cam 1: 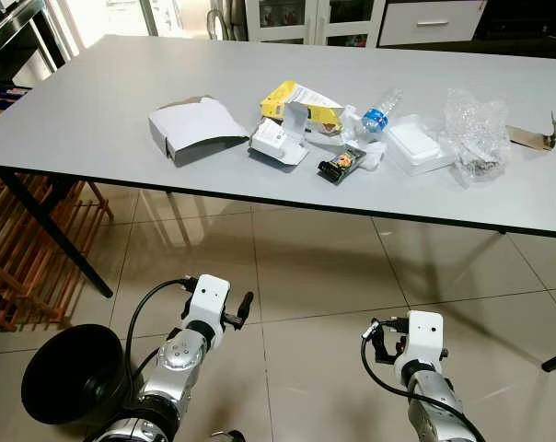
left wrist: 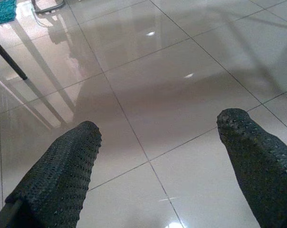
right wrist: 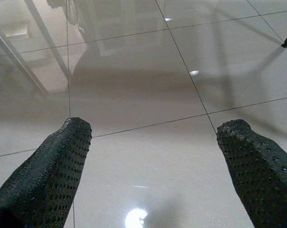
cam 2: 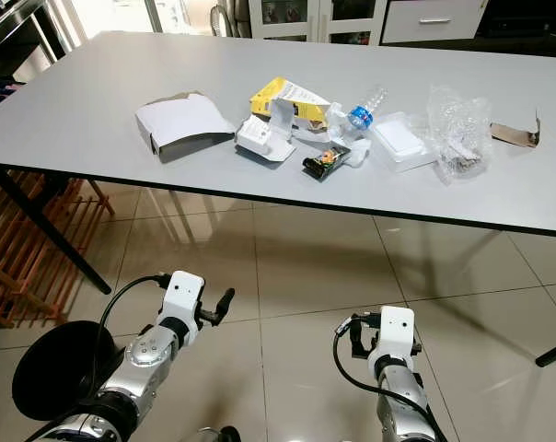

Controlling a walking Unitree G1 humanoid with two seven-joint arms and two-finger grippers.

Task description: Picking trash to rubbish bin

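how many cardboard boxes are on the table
3. A large white cardboard box lies at the left of the pile, a small white open box right of it, and a yellow-and-white box behind that. Others may hide under the wrappers.

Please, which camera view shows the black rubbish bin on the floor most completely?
The left eye view shows the black rubbish bin best: its round rim and dark inside are almost whole, beside the left arm. The right eye view has part of it covered by the left arm and its cable. Both wrist views show only floor tiles between open fingers, no bin.
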